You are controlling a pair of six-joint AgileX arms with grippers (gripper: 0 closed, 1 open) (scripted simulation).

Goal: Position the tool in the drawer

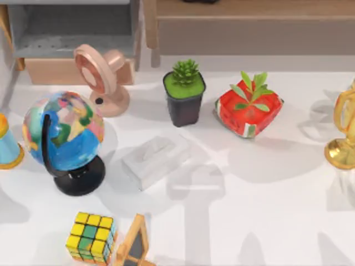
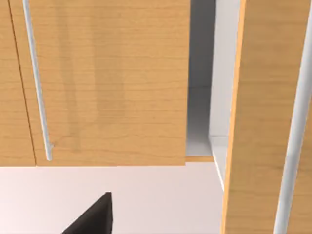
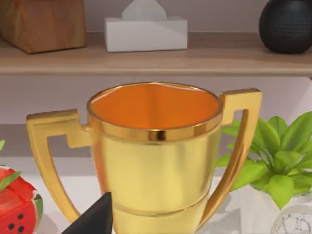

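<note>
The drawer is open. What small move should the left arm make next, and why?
Probably swing the left gripper over the table: it faces wooden cabinet doors, while the drawer stands open at the top view's upper left.

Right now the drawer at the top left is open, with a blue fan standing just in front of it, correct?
The fan is pink, not blue; the top view shows it. It does stand just in front of the open drawer at the top left.

white table (image 1: 266, 210) | brown wooden shelf (image 1: 249, 25) behind | light possibly overhead
</note>
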